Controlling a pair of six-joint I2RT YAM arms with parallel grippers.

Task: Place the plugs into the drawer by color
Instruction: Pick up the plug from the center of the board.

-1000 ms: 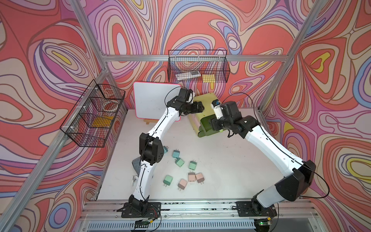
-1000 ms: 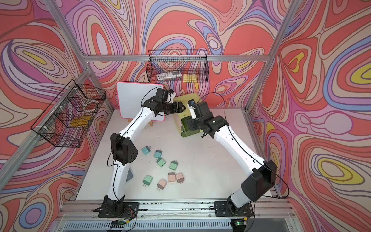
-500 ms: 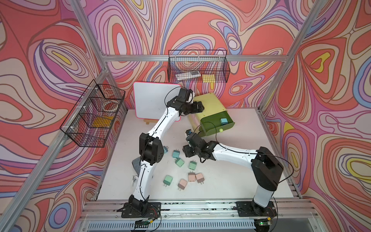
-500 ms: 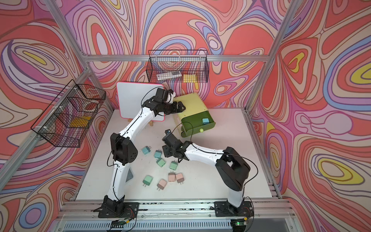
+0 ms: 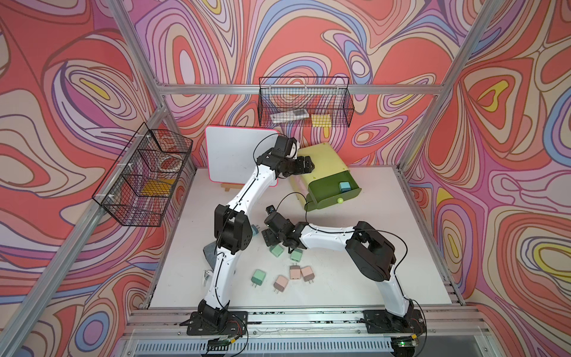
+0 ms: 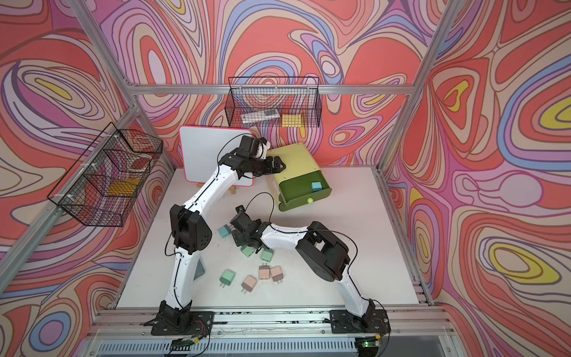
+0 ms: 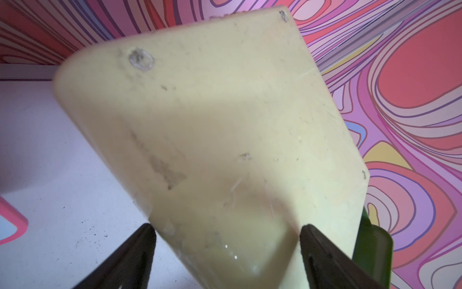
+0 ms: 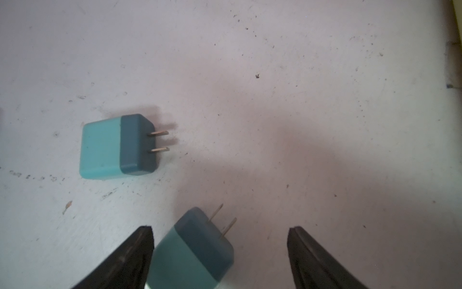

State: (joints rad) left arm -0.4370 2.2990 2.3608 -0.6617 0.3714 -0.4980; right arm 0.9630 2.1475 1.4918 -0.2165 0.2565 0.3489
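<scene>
A pale yellow-green drawer unit point(image 5: 326, 159) with rounded corners stands at an angle at the back of the white counter point(image 5: 403, 267). One olive-green drawer point(image 5: 327, 193) is pulled out, its light green ball knob point(image 5: 340, 200) facing the front. A light blue plug point(image 5: 344, 186) lies inside, near one end. The left hand point(image 7: 226, 232) clasps the unit's scuffed shell on the side nearer the whiteboard point(image 5: 234, 160), a black finger point(image 7: 130, 257) pressed to either side. The right hand point(image 8: 220, 232) hangs low over the middle of the counter, jaws wide apart and gripping nothing. A second light blue plug point(image 8: 192, 252) lies between its fingers, close against one and clear of the other, its two metal prongs pointing away from the wrist. A third blue plug point(image 8: 112, 147) lies on its side just beyond. Of the three mint green plugs, two point(image 5: 276, 251) point(image 5: 296, 255) sit just beside the right wrist and one point(image 5: 258, 277) sits nearer the front. The three pale pink plugs point(image 5: 280, 282) point(image 5: 294, 272) point(image 5: 307, 273) cluster close by, all small rounded-square blocks.
</scene>
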